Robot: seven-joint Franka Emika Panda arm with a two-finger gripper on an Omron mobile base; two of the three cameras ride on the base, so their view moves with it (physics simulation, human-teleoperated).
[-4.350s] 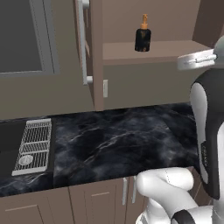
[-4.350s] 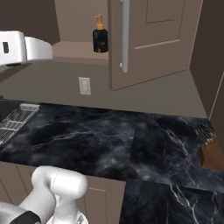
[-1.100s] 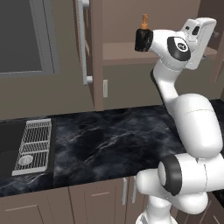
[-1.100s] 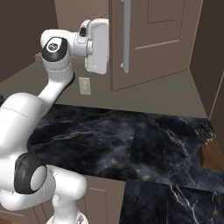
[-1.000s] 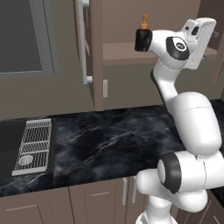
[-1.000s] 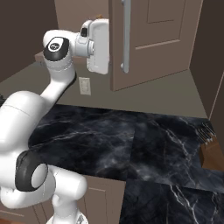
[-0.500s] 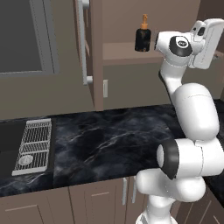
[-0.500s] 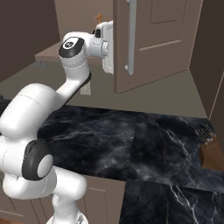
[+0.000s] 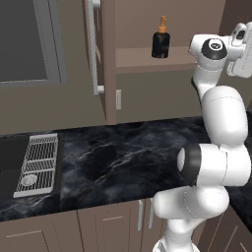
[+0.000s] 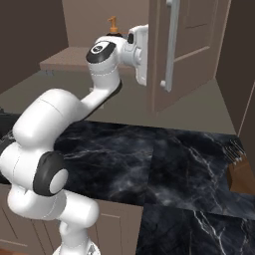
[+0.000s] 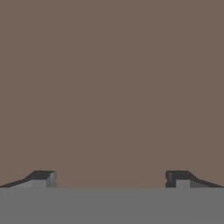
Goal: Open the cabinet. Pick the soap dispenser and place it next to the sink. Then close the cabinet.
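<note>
Soap dispenser stands upright on the open cabinet shelf; the hand, fingertips spread wide and holding nothing, faces plain brown.

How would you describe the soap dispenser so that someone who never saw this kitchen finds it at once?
Look at the taupe-brown wall cabinet above the black marble counter; its doors are open. On its inner shelf stands the soap dispenser, alone. It is a small, squat black bottle with an orange pump top.

Soap dispenser body hidden behind arm only in right base view.
</note>
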